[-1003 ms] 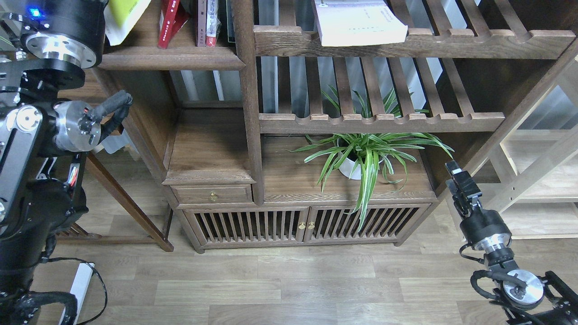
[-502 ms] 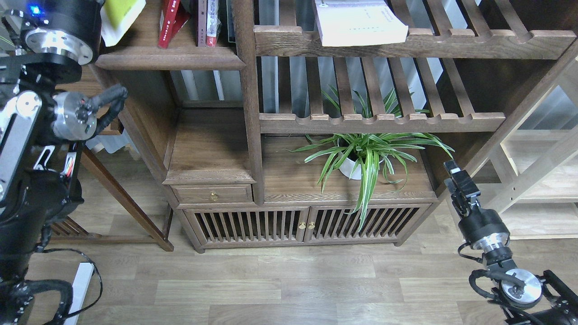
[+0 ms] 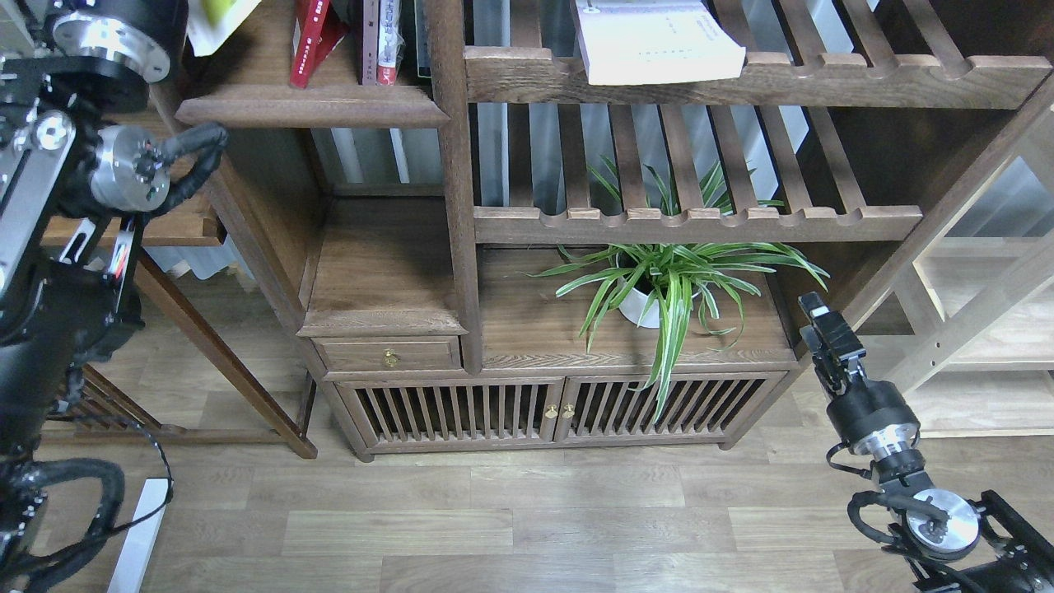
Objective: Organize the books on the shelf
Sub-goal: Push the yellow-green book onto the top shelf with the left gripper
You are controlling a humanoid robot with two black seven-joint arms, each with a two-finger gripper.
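Head view shows our left arm (image 3: 66,165) rising along the left edge, its tool out of frame above, so we cannot tell its state. The yellow-green book (image 3: 216,15) peeks in at the top left, over the shelf (image 3: 313,103). A dark red book (image 3: 306,41) leans on that shelf, and a white book (image 3: 655,41) lies flat on the slatted rack (image 3: 741,78). Our right tool (image 3: 823,325) hangs low beside the potted plant (image 3: 659,288), empty; whether its fingers are apart we cannot tell.
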